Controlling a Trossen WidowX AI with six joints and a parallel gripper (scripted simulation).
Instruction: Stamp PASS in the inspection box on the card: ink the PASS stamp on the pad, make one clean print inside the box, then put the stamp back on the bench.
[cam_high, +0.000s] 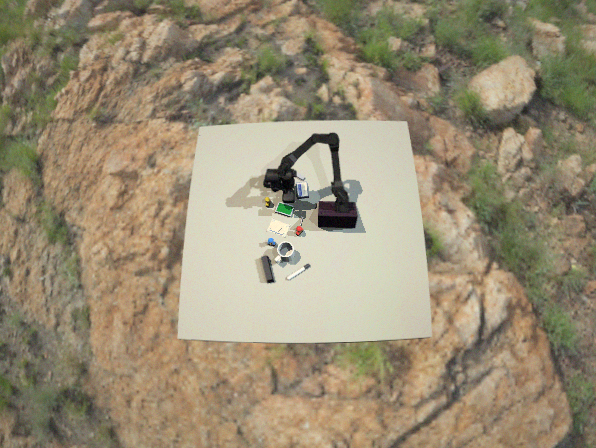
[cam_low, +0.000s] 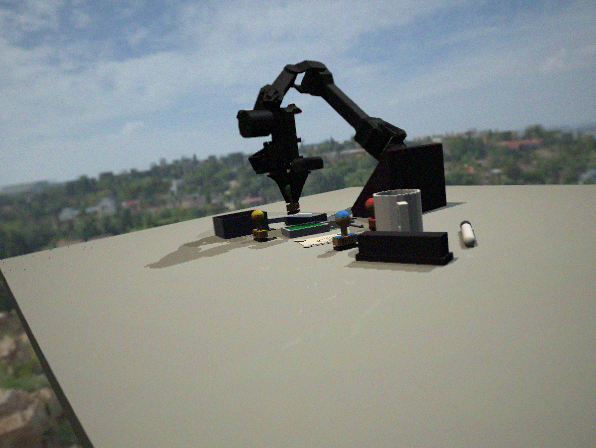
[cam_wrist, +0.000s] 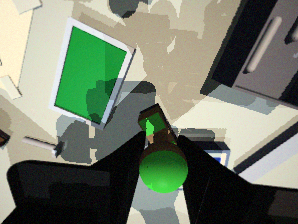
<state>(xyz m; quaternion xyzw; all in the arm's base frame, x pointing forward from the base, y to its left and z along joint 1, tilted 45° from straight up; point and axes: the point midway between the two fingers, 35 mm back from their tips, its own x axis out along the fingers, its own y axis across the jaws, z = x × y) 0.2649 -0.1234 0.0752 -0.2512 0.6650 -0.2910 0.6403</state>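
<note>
My gripper (cam_low: 293, 199) (cam_wrist: 161, 138) is shut on the green-knobbed stamp (cam_low: 293, 207) (cam_wrist: 163, 171), holding it upright above the bench, behind the green pad in the exterior view. Its printing face and any lettering are hidden. The green ink pad (cam_high: 284, 209) (cam_low: 305, 227) (cam_wrist: 90, 70) lies open, left of the stamp in the wrist view. A blue-marked pad (cam_high: 302, 190) (cam_low: 306, 218) lies on its other side, partly hidden by a finger in the wrist view. The cream card (cam_high: 278, 228) (cam_low: 316, 241) (cam_wrist: 11, 45) lies beyond the green pad; its print is too small to read.
Around the pads and card stand a yellow-knobbed stamp (cam_high: 267, 202) (cam_low: 257, 216), a red one (cam_high: 299, 230) and a blue one (cam_high: 271, 242) (cam_low: 343, 215). A mug (cam_high: 285, 250) (cam_low: 390, 212), a black block (cam_high: 268, 269) (cam_low: 402, 247) and a marker (cam_high: 298, 272) (cam_low: 468, 234) are farther off.
</note>
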